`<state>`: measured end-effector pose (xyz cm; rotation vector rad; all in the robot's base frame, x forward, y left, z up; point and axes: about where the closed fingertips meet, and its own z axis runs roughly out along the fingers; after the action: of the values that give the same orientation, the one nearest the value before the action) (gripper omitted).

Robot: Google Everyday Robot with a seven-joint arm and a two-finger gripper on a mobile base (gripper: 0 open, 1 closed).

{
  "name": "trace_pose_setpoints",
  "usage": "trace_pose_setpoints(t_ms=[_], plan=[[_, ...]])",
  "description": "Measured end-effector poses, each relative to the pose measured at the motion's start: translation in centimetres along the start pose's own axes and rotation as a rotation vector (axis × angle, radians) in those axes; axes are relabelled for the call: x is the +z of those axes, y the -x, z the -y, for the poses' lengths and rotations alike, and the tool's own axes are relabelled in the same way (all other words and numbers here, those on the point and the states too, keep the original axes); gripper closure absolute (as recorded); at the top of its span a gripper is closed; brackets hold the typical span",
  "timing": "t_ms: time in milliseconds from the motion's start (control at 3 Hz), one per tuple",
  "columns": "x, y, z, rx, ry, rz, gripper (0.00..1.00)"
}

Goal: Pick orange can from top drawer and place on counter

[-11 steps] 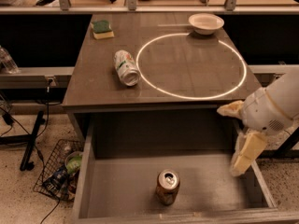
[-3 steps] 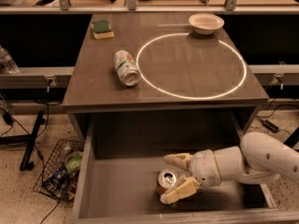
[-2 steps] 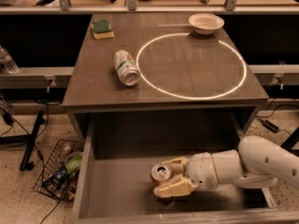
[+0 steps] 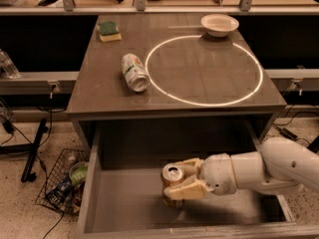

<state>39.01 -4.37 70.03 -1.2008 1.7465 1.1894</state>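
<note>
Inside top drawer [image 4: 124, 208], gripper [image 4: 172, 181], fingers [image 4: 188, 189] now clamped on orange can [image 4: 173, 173]

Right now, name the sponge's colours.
Sponge green over yellow, camera view; gripper clasps orange can in drawer.

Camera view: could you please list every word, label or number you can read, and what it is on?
None can be read.
The white and green can on the counter: print too blurred to read.
The orange can in the top drawer, gripped by the claw: print too blurred to read.
</note>
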Motion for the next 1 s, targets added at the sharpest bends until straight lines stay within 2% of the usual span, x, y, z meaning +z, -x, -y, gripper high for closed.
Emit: trace_pose_setpoints(t_ms=[333,667,1000], plan=[[-4.1,4.7,3.1,-0.077,-0.083,0.019,1.00],[-5.4,6.8,4.3,-0.113,-0.117,0.037,1.00],[-5.4,7.3,3.6,-0.114,-0.133,0.083,1.00]])
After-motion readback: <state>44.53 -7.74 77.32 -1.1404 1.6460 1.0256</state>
